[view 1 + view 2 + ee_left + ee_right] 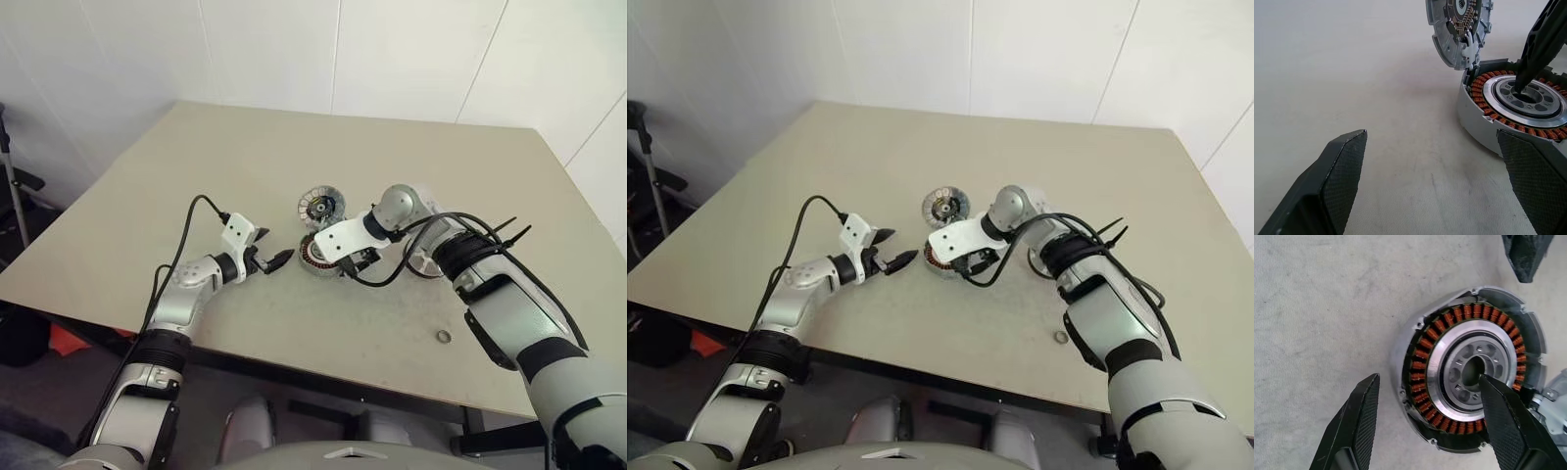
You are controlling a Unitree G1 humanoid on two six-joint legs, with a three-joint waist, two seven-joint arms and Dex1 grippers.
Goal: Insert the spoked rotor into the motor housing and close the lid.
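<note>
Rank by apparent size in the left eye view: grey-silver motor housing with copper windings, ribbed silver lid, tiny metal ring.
1. motor housing and lid: look alike, housing partly covered, so unranked.
2. tiny metal ring: clearly smallest.

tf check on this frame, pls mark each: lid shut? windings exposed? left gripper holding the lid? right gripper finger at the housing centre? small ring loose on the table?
1. The lid is shut on the motor housing. False: the lid stands open, tilted up at the far edge of the motor housing.
2. The copper windings are exposed. True: the copper windings ring the centre uncovered.
3. The left gripper holds the lid. False: the left gripper is open and empty, beside the housing.
4. A finger of the right gripper is at the housing's centre. True: the right gripper is open, one finger over the hub.
5. A small metal ring lies apart on the table. True: the small metal ring.
</note>
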